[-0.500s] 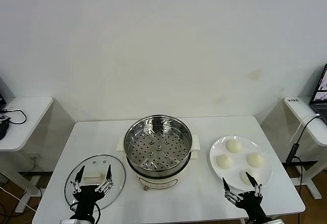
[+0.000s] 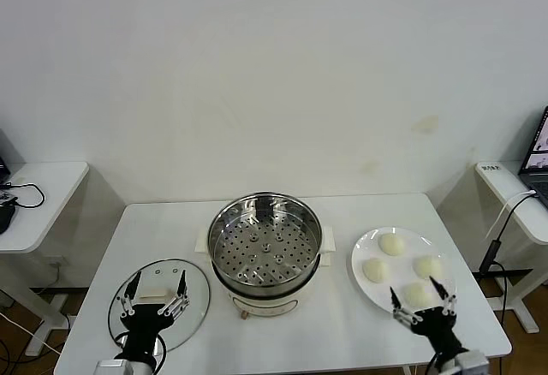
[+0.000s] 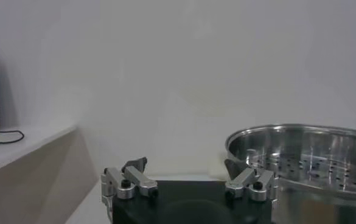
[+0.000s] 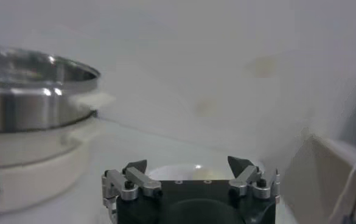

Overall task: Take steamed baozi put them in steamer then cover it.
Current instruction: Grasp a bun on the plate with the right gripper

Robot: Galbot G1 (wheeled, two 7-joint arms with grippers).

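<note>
Four baozi [image 2: 392,244] lie on one white plate [image 2: 366,285]; there is one steamer [image 2: 265,251], one cover [image 2: 159,300] and two grippers. All of it rests on a white table [image 2: 334,332] set against a plain white wall [image 2: 257,75]. A side desk [image 2: 38,195] with a black cable stands to the left, and another desk [image 2: 514,191] with a laptop edge to the right. The steamer sits mid-table, its perforated tray bare. The plate is just right of it, the four buns spaced apart on it. The cover lies flat at the front left, handle up. The left gripper [image 2: 154,300] hovers above the cover with fingers spread wide, holding nothing. The right gripper [image 2: 424,300] hangs over the plate's near edge, by the nearest bun [image 2: 416,293], fingers apart and empty
</note>
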